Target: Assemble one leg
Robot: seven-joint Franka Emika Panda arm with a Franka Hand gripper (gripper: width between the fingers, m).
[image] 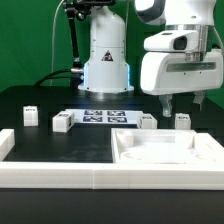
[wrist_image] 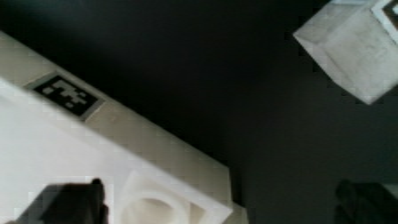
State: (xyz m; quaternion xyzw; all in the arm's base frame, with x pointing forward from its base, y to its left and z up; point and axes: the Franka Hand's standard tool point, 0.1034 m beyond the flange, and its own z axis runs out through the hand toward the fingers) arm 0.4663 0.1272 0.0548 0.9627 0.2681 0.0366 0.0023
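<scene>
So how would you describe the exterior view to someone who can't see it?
A white robot arm's open gripper hangs over a small white tagged leg on a black table. Three similar blocks stand roughly in the same row, the marker board lies between them, and a large white rimmed panel sits in front.

Green backdrop [image: 28, 40] behind a matte black table [image: 40, 100]

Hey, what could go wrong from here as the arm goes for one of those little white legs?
The open gripper hangs above a leg; if it's off-centre, a finger may land on it or tip it. A neighbouring leg stands close, so a sideways move might knock it. The rimmed panel lies nearby; a finger could clip its rim.
</scene>
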